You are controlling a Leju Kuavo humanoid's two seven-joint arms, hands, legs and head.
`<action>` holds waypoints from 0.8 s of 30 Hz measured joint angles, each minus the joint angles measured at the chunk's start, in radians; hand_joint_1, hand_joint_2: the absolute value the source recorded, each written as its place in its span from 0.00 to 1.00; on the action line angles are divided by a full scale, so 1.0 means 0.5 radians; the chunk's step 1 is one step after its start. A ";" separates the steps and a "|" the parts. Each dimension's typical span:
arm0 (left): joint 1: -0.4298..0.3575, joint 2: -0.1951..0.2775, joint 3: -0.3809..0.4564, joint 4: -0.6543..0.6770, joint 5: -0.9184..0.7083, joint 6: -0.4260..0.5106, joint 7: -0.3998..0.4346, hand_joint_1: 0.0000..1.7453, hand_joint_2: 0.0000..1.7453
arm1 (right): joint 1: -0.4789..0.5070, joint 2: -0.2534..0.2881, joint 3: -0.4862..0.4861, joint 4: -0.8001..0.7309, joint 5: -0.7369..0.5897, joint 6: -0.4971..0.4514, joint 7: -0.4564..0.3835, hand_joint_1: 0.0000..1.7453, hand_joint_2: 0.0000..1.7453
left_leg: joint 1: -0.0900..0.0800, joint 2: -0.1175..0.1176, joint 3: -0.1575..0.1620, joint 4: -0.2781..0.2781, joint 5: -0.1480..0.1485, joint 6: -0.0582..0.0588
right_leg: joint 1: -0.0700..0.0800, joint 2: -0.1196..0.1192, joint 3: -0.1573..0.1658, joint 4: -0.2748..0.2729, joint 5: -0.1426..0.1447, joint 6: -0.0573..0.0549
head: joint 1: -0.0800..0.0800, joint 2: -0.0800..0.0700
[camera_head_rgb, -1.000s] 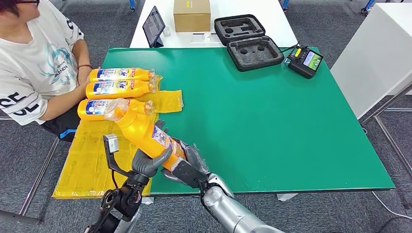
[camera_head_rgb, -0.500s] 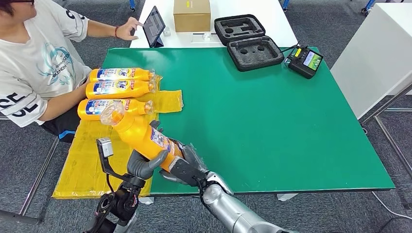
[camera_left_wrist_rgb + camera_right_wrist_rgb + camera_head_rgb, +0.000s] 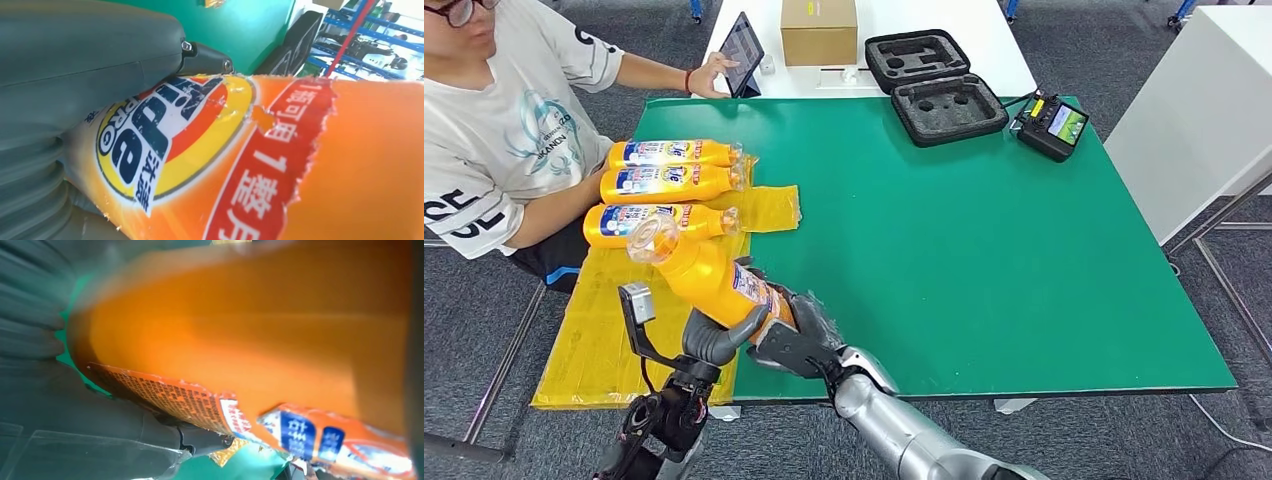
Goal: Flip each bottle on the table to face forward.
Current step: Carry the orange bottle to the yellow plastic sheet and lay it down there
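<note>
Head view: four orange bottles.

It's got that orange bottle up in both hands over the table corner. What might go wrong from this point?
The held orange plastic bottle is tilted, gripped low by the left hand and right hand; it might slip and fall.

Its clear cap end hangs just over the three orange bottles lying on the yellow plastic sheet, so lowering it could knock the nearest lying bottle.

The seated person's arm rests close by.

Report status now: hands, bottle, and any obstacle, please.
Left hand and right hand both grip orange bottle, tilted above table edge. Three bottles lie close beyond.
</note>
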 joint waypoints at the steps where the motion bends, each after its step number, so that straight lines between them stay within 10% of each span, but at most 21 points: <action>1: -0.011 0.000 -0.002 0.006 -0.005 0.014 -0.006 1.00 1.00 | -0.010 0.000 0.013 0.000 -0.007 -0.003 0.009 0.51 1.00 | 0.000 0.000 0.000 0.000 0.000 0.000 | 0.000 0.000 0.000 0.000 0.000 0.000 | 0.000 0.000; 3: -0.026 0.000 -0.006 0.012 -0.022 0.057 -0.025 1.00 1.00 | -0.026 0.000 0.039 0.002 -0.017 -0.007 0.020 0.01 1.00 | 0.000 0.000 0.000 0.000 0.000 0.000 | 0.000 0.000 0.000 0.000 0.000 0.000 | 0.000 0.000; 8: -0.051 -0.002 -0.012 0.011 -0.080 0.154 -0.085 1.00 1.00 | -0.042 0.000 0.080 0.014 -0.021 -0.033 0.024 0.00 1.00 | 0.000 0.000 0.000 0.000 0.000 0.000 | 0.000 0.000 0.000 0.000 0.000 0.000 | 0.000 0.000; 12: -0.059 -0.002 -0.012 0.009 -0.118 0.203 -0.116 1.00 1.00 | -0.048 0.000 0.093 0.021 -0.018 -0.040 0.016 0.00 0.00 | 0.000 0.000 0.000 0.000 0.000 0.000 | 0.000 0.000 0.000 0.000 0.000 0.000 | 0.000 0.000; 19: -0.058 -0.002 0.075 -0.085 -0.514 0.624 -0.366 1.00 1.00 | 0.005 -0.025 0.042 -0.144 0.065 -0.176 -0.085 0.00 0.00 | 0.000 0.000 0.000 0.000 0.000 0.000 | 0.000 0.000 0.000 0.000 0.000 0.000 | 0.000 0.000; 24: -0.053 0.024 0.283 -0.188 -1.238 1.289 -0.546 1.00 1.00 | 0.254 -0.099 -0.102 -0.789 0.201 -0.373 -0.123 0.00 0.00 | 0.000 -0.001 0.000 0.000 0.000 0.000 | 0.000 0.000 0.000 0.000 0.000 0.000 | 0.000 0.000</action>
